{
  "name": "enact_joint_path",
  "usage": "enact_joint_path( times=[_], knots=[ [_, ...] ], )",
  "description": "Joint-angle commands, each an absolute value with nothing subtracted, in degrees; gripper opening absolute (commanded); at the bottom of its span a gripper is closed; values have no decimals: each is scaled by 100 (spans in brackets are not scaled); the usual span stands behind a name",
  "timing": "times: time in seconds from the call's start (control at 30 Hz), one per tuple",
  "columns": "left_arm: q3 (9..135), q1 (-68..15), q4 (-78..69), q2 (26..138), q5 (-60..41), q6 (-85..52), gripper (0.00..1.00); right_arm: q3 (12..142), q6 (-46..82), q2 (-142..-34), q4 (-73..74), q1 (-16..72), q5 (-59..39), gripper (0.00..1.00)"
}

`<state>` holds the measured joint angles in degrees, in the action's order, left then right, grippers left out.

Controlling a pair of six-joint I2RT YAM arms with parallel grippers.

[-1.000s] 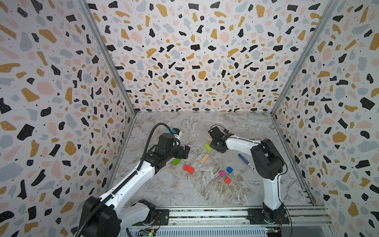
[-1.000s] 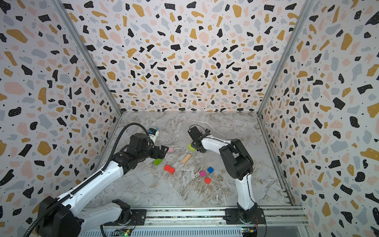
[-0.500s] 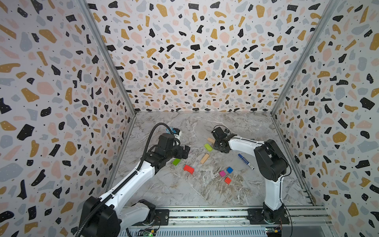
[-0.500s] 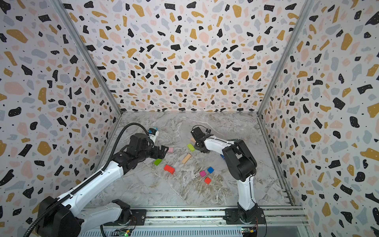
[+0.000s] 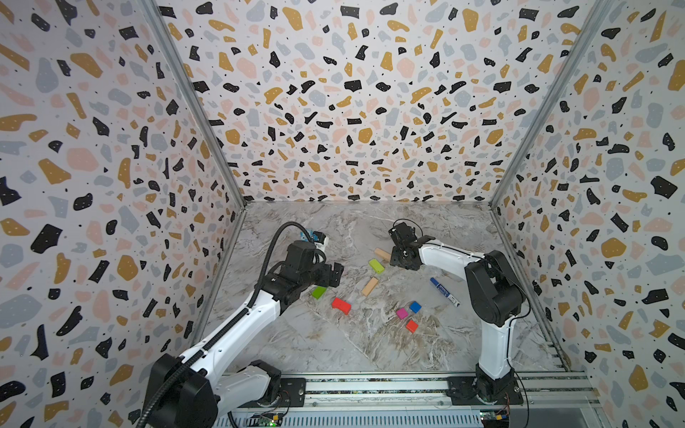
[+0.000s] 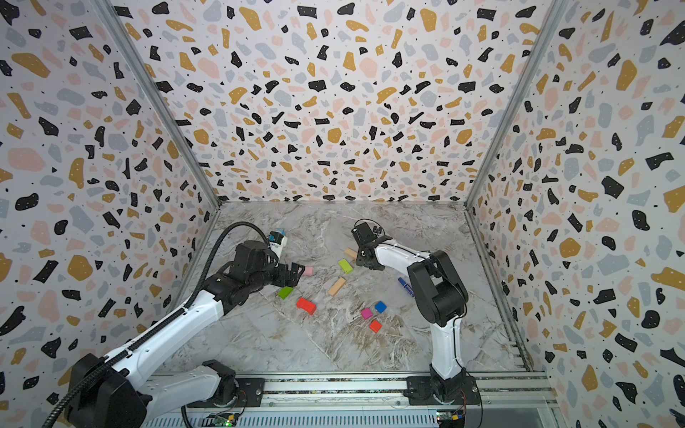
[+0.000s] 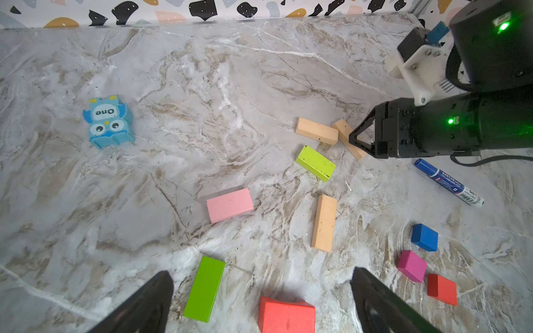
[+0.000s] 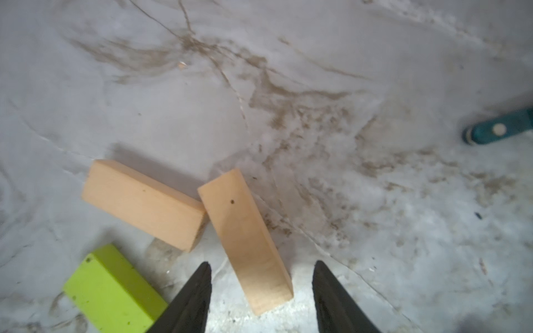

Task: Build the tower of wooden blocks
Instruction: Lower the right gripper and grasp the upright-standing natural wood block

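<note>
Over on the left, the left gripper (image 7: 262,276) still hangs spread wide above the green block (image 7: 204,288) and red block (image 7: 285,315), unmoved. Across the marble table (image 5: 333,344), the right gripper (image 8: 261,263) has drawn back slightly and widened its jaws, which now straddle a tan block (image 8: 245,230) without pinching it, beside a second tan block (image 8: 144,204). No tower stands yet, so I'd guess the base is only being lined up.

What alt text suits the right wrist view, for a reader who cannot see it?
The open right claw straddles one end of a tan block lying on the marble table. A second tan block lies angled beside it, with a lime-green block and a marker's blue end also visible.
</note>
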<state>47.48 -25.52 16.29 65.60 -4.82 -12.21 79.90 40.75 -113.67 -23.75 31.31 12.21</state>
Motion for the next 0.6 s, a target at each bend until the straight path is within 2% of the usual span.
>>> enact_joint_path(
  times=[0.0, 0.3, 0.57],
  knots=[
    [4693, -2566, 1555, 6574, -448, -1159, 97, 8200, 3552, -11477, -2453, 3042, 960, 58],
    [4702, -2566, 1556, 6605, -492, -1160, 97, 8049, 2680, -11421, -2362, 2990, 1009, 57],
    [4702, -2566, 1556, 6601, -499, -1160, 97, 8129, 2326, -11623, -2261, 2918, 641, 48]
  ],
)
